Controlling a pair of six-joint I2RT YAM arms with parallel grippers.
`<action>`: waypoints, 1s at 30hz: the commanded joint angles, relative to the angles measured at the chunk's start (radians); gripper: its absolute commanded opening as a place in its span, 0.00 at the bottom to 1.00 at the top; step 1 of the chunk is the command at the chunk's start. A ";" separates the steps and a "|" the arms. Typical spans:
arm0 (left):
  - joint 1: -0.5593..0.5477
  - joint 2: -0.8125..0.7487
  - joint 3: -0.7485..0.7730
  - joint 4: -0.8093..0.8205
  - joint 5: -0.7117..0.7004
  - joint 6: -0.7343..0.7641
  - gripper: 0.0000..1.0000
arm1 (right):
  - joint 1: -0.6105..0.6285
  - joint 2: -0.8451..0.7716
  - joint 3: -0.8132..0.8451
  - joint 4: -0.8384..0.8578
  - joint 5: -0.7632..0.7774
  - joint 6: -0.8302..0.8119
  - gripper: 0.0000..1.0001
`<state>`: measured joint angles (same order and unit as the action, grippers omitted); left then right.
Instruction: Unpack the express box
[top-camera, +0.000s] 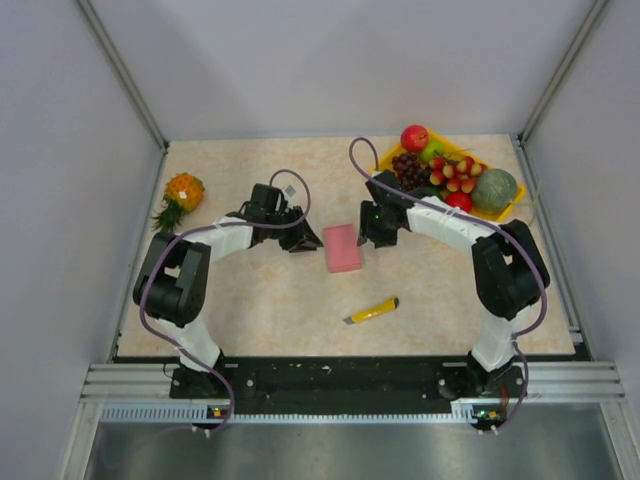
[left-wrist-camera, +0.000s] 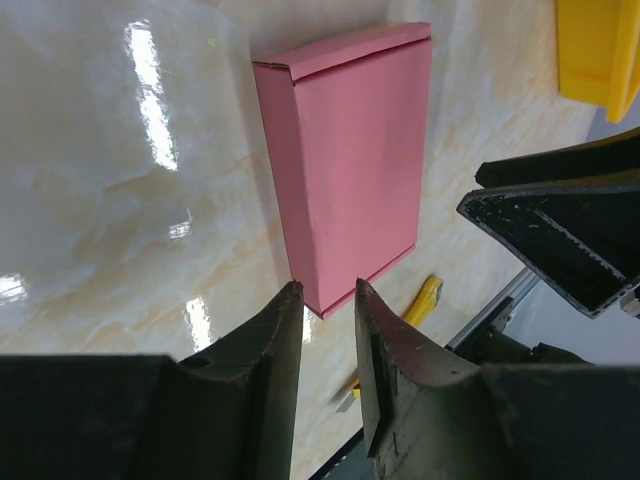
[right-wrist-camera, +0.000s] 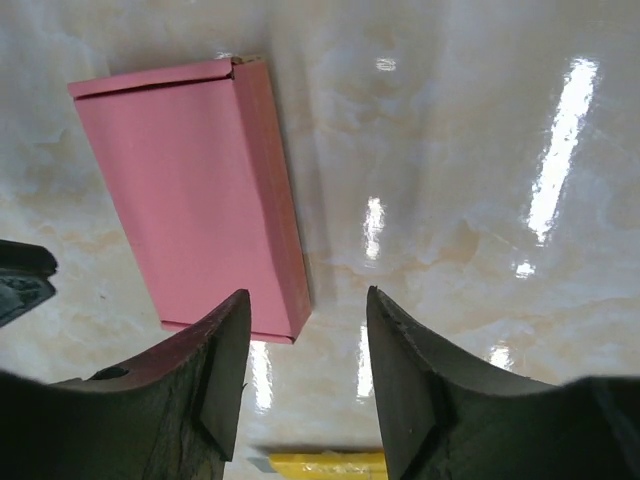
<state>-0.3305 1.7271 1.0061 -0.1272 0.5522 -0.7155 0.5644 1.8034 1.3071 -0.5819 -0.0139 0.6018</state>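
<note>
The express box (top-camera: 342, 248), a small flat pink carton, lies closed on the marbled tabletop between my two arms. In the left wrist view the express box (left-wrist-camera: 350, 160) lies just beyond my left gripper (left-wrist-camera: 328, 288), whose jaws stand narrowly apart with nothing between them. My left gripper (top-camera: 305, 240) hovers at the box's left side. At the box's right side, my right gripper (top-camera: 372, 235) is open and empty. The right wrist view has the express box (right-wrist-camera: 190, 190) ahead and left of my right gripper (right-wrist-camera: 307, 295), its near corner between the fingertips' line of sight.
A yellow utility knife (top-camera: 372, 311) lies in front of the box toward the table's near edge. A yellow fruit tray (top-camera: 490, 213) with grapes, an apple and a melon stands at the back right. A small pineapple (top-camera: 180, 195) lies at the back left.
</note>
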 joint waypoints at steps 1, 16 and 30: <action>-0.019 0.048 0.043 0.069 0.035 0.031 0.32 | -0.006 0.037 0.011 0.063 -0.017 -0.007 0.46; -0.041 0.172 0.104 0.017 0.054 0.082 0.34 | -0.009 0.142 0.027 0.106 -0.112 -0.031 0.09; -0.041 0.203 0.089 -0.075 -0.026 0.134 0.00 | -0.008 0.034 0.003 0.232 -0.330 -0.014 0.09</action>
<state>-0.3614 1.9026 1.1168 -0.1749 0.5766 -0.6147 0.5468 1.9228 1.2957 -0.4656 -0.2317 0.5678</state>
